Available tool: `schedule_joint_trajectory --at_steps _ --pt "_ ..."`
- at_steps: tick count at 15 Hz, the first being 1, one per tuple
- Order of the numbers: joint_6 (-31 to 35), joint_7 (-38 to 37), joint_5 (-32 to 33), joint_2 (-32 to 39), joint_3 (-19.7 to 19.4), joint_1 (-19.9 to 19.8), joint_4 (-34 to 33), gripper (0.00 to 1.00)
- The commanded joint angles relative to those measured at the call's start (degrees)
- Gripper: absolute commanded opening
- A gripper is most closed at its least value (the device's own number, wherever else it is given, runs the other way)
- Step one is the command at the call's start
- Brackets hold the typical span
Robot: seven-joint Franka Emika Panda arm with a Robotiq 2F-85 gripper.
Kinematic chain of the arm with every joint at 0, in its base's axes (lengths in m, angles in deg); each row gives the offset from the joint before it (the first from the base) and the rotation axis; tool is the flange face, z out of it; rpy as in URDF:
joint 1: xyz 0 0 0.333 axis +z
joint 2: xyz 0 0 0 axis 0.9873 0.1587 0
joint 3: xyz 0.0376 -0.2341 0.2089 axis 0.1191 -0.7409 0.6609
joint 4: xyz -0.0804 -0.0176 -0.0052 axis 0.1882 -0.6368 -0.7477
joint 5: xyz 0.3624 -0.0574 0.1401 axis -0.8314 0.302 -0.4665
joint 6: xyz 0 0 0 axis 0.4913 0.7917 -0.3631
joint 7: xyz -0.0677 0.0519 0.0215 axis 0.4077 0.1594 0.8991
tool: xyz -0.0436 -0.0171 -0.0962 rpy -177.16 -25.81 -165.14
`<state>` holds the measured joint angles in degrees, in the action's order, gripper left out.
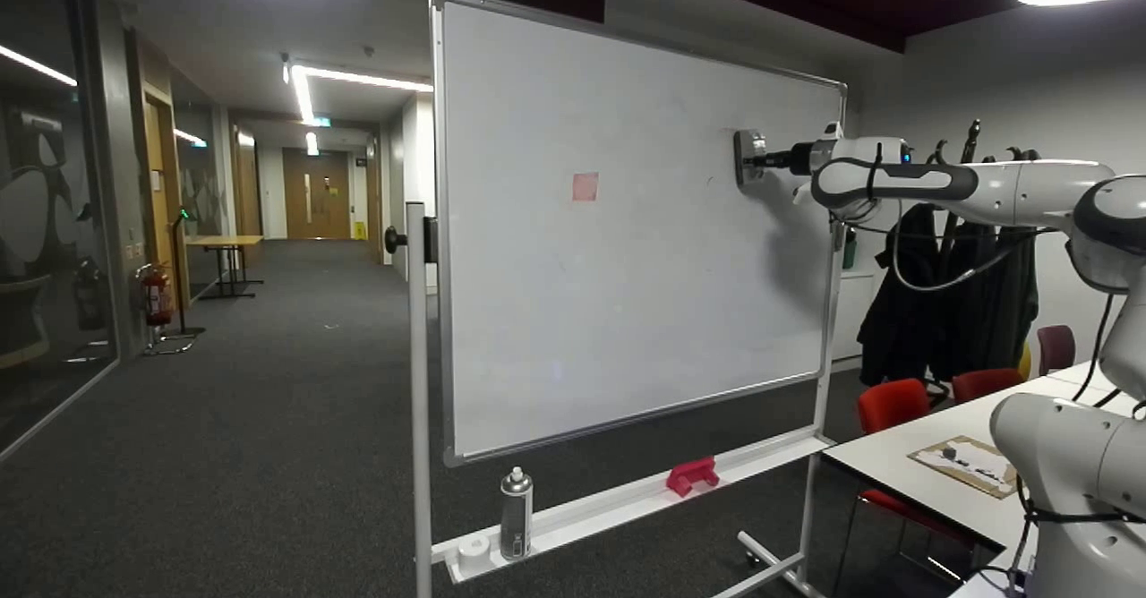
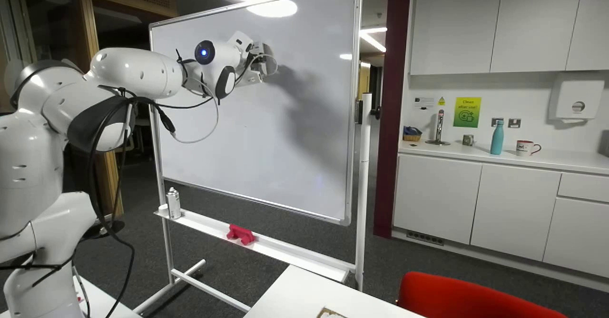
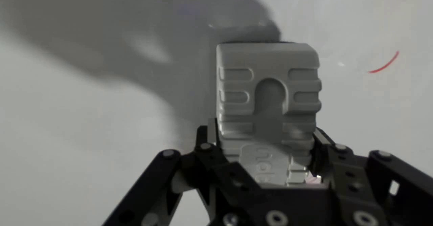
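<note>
Whiteboard eraser (image 3: 270,97), grey with ridged sides and raised lettering, is gripped between the black fingers (image 3: 203,138) of the Robotiq gripper (image 3: 266,141), one finger along each side. It is at the upper part of the whiteboard (image 1: 627,311), right up to the face; whether its underside presses on the surface cannot be told. Near it, in the wrist view, curves a thin red stroke (image 3: 385,64). Well apart on the same board is a pink square (image 1: 585,187). Below, the white tray (image 1: 609,519) carries a red bracket-shaped piece (image 1: 693,475), then an upright spray can (image 1: 517,516) with a white roll (image 1: 474,551) beside it. Farther off, dark coats (image 1: 949,311) hang past the board's edge, a teal bottle (image 2: 496,138) and a handled mug (image 2: 525,148) stand on a kitchen counter (image 2: 571,159), and wooden double doors (image 1: 317,193) stand at the end of the corridor (image 1: 295,374).
</note>
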<state>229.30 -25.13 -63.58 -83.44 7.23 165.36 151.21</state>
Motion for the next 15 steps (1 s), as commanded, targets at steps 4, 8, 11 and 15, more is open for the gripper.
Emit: schedule_joint_trajectory --at_steps 4,8,11,15 --pt "5.69 -5.04 -4.41 9.46 -3.57 -4.95 0.05 0.35" --pt "11.44 -7.06 -5.58 16.5 -4.15 -7.66 0.83 0.35" --pt "12.15 -7.9 -6.1 20.31 -2.93 -9.07 0.7 0.35" --pt "10.62 -7.99 -4.98 21.41 -1.78 -7.09 0.56 0.35"
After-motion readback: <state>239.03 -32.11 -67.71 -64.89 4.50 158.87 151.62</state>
